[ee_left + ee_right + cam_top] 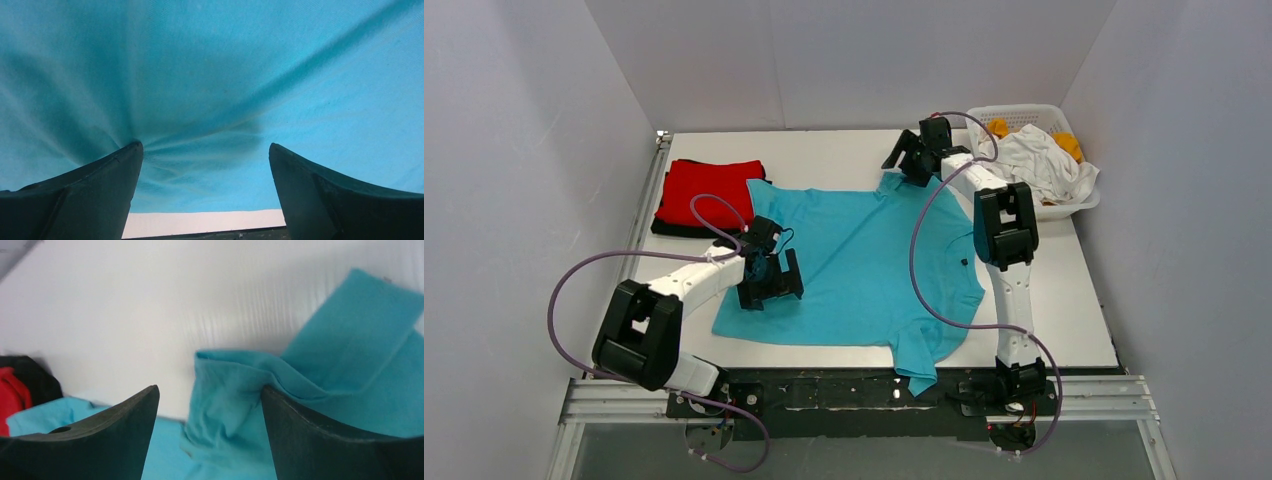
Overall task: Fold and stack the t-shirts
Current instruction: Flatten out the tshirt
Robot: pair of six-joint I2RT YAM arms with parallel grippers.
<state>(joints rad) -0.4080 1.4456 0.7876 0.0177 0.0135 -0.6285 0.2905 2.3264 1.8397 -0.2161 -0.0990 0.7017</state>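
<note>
One turquoise t-shirt (864,262) across the table (824,157)

- The left arm (696,282) reaches forward from the near-left base, its elbow bent and its wrist tipped downward.
- The left gripper (770,284) points down with its jaws spread wide.
- The right arm (1014,300) stretches far forward, its forearm angling leftward.
- The right gripper (906,160) faces left, jaws apart.

Bright, even light — blurry right wrist view
</note>
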